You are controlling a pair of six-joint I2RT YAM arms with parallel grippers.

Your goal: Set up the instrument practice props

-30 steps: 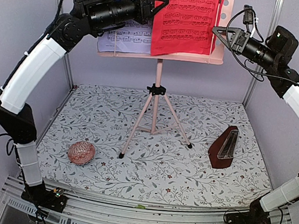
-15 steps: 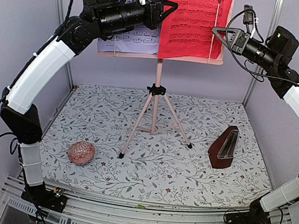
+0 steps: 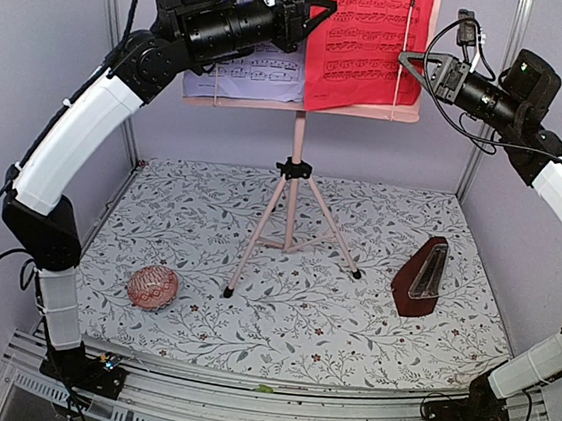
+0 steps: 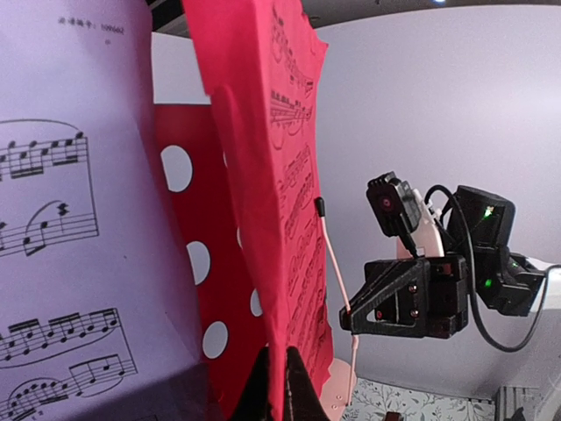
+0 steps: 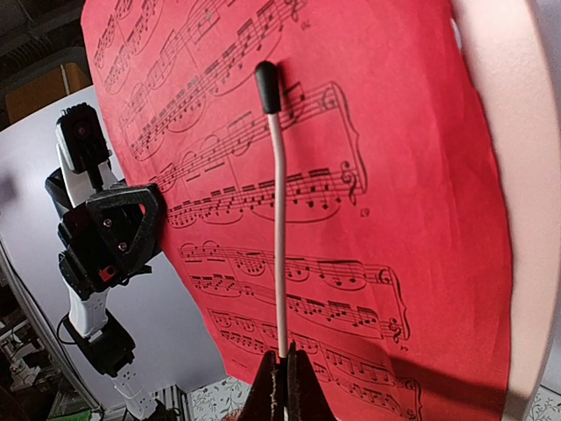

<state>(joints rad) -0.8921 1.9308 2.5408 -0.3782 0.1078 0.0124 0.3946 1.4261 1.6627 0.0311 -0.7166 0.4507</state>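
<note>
The pink tripod music stand stands at mid-table, its perforated desk up high. A lavender sheet-music page rests on the desk's left half and a red page on its right half. My left gripper is shut on the red page's left edge, as the left wrist view shows. My right gripper is shut on the thin pink page-holder rod standing upright in front of the red page. The dark red-brown metronome stands on the mat at the right.
A reddish patterned ball lies on the floral mat at the front left. The stand's legs spread over the mat's middle. Metal frame posts stand at the back corners, close to both arms.
My left gripper has moved right with the red page, which has slid right across the desk and uncovered more of the lavender page. The right gripper has stayed on the rod.
</note>
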